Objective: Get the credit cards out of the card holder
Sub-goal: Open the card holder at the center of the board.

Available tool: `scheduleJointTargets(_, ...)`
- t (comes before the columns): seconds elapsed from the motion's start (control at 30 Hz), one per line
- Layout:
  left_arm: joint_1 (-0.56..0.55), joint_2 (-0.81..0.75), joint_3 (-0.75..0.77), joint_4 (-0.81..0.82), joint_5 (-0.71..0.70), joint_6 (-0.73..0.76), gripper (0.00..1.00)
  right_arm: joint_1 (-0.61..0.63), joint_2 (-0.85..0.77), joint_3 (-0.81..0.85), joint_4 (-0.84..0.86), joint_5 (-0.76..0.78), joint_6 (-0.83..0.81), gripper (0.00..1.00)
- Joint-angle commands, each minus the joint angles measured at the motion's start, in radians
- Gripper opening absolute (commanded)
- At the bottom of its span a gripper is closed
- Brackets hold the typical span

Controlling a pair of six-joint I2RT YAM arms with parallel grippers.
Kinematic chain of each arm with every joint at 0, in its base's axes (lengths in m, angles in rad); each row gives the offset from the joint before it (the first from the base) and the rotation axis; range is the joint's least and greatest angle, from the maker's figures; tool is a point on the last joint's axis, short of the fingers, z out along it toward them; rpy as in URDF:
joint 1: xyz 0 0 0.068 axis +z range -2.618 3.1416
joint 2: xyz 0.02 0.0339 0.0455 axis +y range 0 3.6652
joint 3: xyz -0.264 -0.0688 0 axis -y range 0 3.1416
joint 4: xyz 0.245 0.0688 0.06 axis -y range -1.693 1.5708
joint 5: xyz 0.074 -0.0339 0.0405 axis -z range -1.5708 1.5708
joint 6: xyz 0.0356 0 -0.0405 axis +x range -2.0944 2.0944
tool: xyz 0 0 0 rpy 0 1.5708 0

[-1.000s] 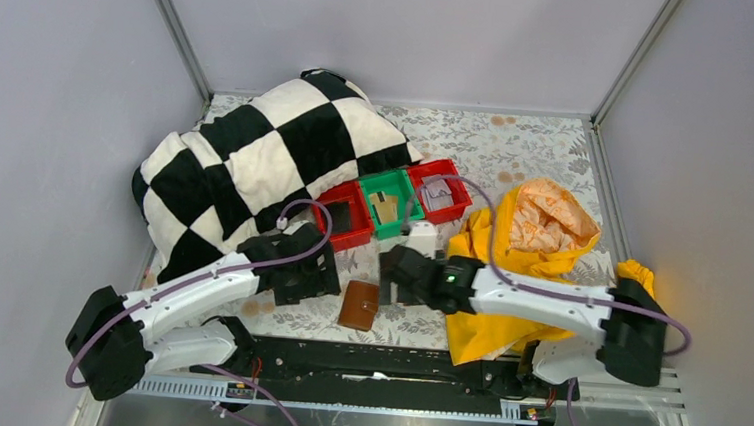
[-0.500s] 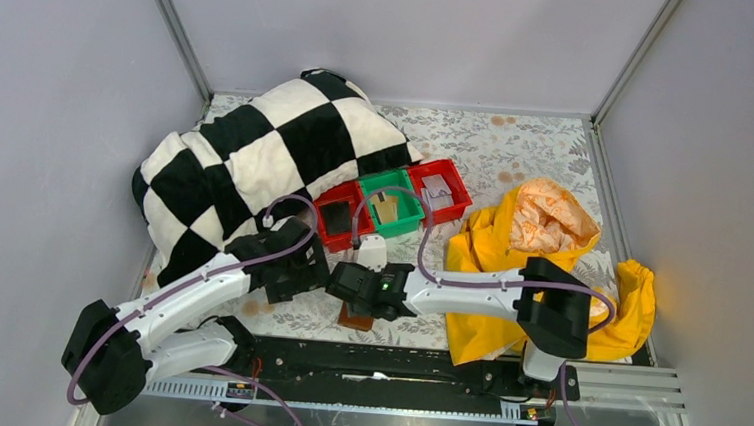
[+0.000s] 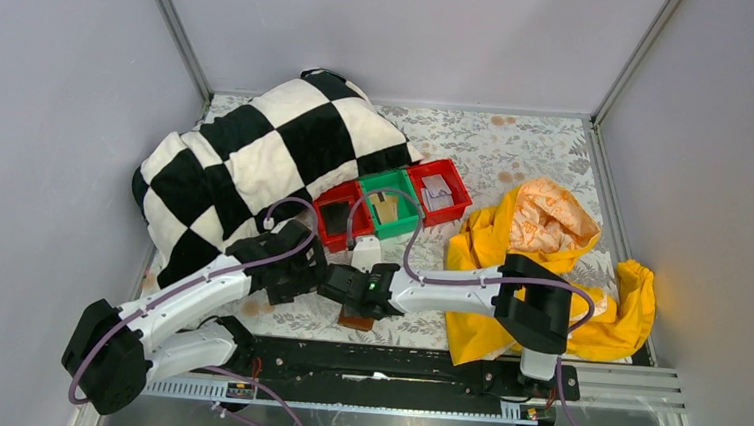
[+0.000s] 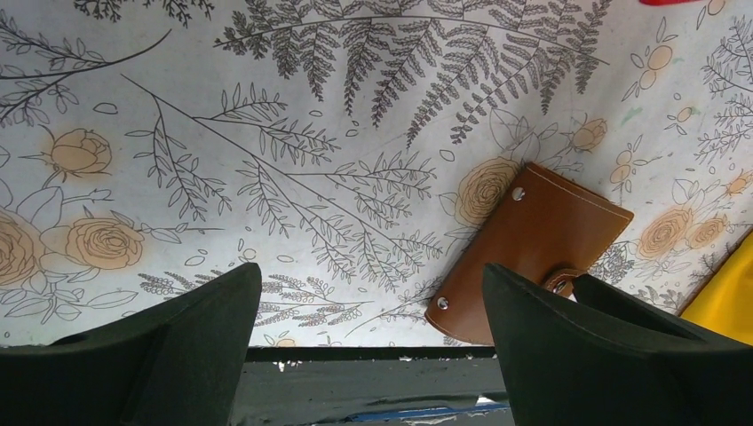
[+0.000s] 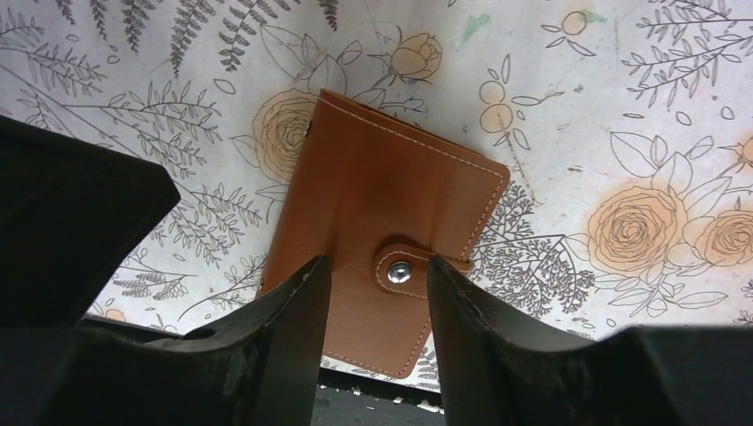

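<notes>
Closed brown card holder lying flat on the floral table, close to my near edge.
My right gripper, half narrowed and holding nothing, straddles the snap tab. My left gripper gapes wide and empty just beside it. The leather looks light, thin and supple, so I would pinch the tab first. No credit cards show.

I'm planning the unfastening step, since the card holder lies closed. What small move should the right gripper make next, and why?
Probably lower the right gripper and close it on the snap strap. The card holder lies shut on the table with its snap fastened, and the jaws straddle that strap. The left gripper hangs open beside it.
</notes>
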Motion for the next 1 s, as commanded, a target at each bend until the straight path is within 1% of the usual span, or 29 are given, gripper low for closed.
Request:
scheduleJointTargets(0.0, 0.006, 0.002, -0.013, 0.036, 0.015, 0.006, 0.98, 0.008, -0.018, -0.028, -0.026, 0.071, 0.063, 0.49)
scheduleJointTargets(0.07, 0.006, 0.005, -0.014, 0.04, 0.019, 0.006, 0.98, 0.008, -0.035, -0.053, -0.022, 0.079, 0.077, 0.39)
scheduleJointTargets(0.17, 0.006, 0.014, -0.017, 0.053, 0.028, 0.008, 0.98, 0.008, -0.052, -0.079, -0.015, 0.077, 0.087, 0.28)
scheduleJointTargets(0.23, 0.006, 0.022, -0.016, 0.057, 0.033, 0.011, 0.98, 0.008, -0.057, -0.097, -0.011, 0.078, 0.095, 0.19)
scheduleJointTargets(0.37, 0.006, 0.033, -0.014, 0.065, 0.044, 0.017, 0.98, 0.008, -0.087, -0.13, 0.028, 0.072, 0.088, 0.13)
scheduleJointTargets(0.47, 0.004, 0.037, -0.038, 0.11, 0.067, 0.022, 0.98, 0.008, -0.13, -0.153, 0.059, 0.07, 0.08, 0.0)
scheduleJointTargets(0.57, 0.003, 0.069, -0.061, 0.145, 0.104, 0.027, 0.98, 0.008, -0.171, -0.171, 0.085, 0.083, 0.071, 0.0)
scheduleJointTargets(0.63, 0.001, 0.088, -0.055, 0.147, 0.115, 0.034, 0.98, 0.008, -0.224, -0.216, 0.141, 0.08, 0.056, 0.0)
scheduleJointTargets(0.73, -0.004, 0.085, -0.037, 0.14, 0.106, 0.049, 0.98, 0.008, -0.317, -0.292, 0.227, 0.085, 0.045, 0.0)
scheduleJointTargets(0.87, -0.004, 0.073, -0.002, 0.108, 0.077, 0.082, 0.98, 0.008, -0.445, -0.392, 0.276, 0.118, 0.066, 0.0)
scheduleJointTargets(0.97, -0.005, 0.062, 0.017, 0.094, 0.075, 0.099, 0.99, 0.008, -0.529, -0.456, 0.369, 0.106, 0.023, 0.0)
